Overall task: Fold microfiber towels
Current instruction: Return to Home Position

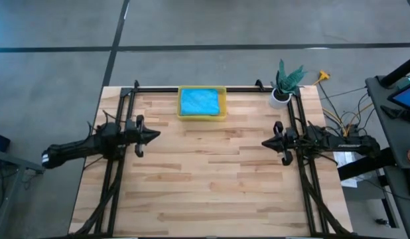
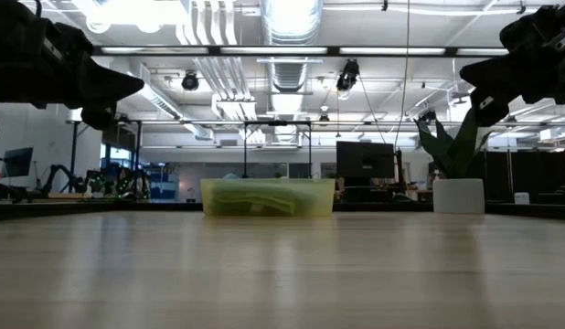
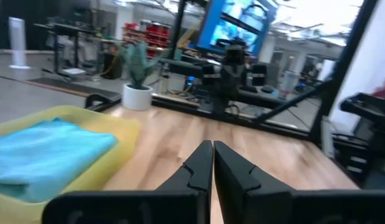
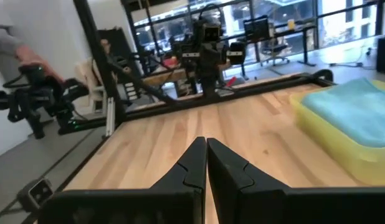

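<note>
A folded teal microfiber towel (image 1: 200,101) lies on top in the yellow plastic bin (image 1: 202,115) at the table's far middle; it also shows in the left wrist view (image 3: 43,155) and the right wrist view (image 4: 361,112). Through the bin's wall in the low view I see other folded cloth (image 2: 264,199). My left gripper (image 1: 157,134) is shut at the table's left side, level, pointing toward the right. My right gripper (image 1: 263,142) is shut at the right side, level, pointing toward the left. Both hang above the table, holding nothing.
A potted plant in a white pot (image 1: 282,91) stands at the far right corner. Black rails (image 1: 119,126) run along the table's left, right and far edges. The bare wooden tabletop (image 1: 211,179) stretches between the arms.
</note>
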